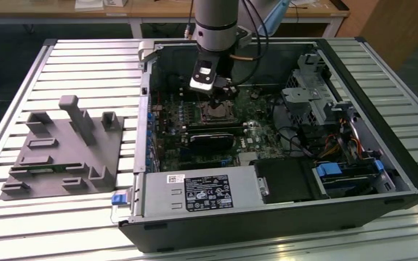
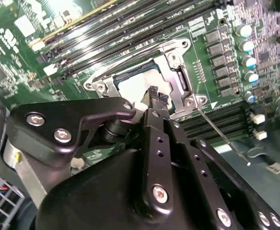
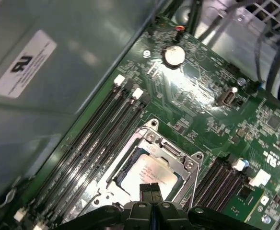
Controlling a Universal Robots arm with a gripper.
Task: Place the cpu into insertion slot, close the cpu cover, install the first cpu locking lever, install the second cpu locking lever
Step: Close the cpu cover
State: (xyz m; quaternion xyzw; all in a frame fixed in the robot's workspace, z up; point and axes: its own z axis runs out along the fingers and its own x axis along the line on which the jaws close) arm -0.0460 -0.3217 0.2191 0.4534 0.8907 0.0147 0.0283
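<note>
cpu (image 3: 147, 173) sits in the insertion slot (image 3: 121, 168), cpu cover (image 3: 174, 154) flat around it. tool (image 3: 151, 188) is just above it, fingers pinched narrow, nothing held, in both wrist views.

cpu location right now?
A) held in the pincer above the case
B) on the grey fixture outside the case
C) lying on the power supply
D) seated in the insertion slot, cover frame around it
D: in the first wrist view the cpu lies flat on the motherboard inside the cpu cover window, with the shut pincer just over it.
</note>
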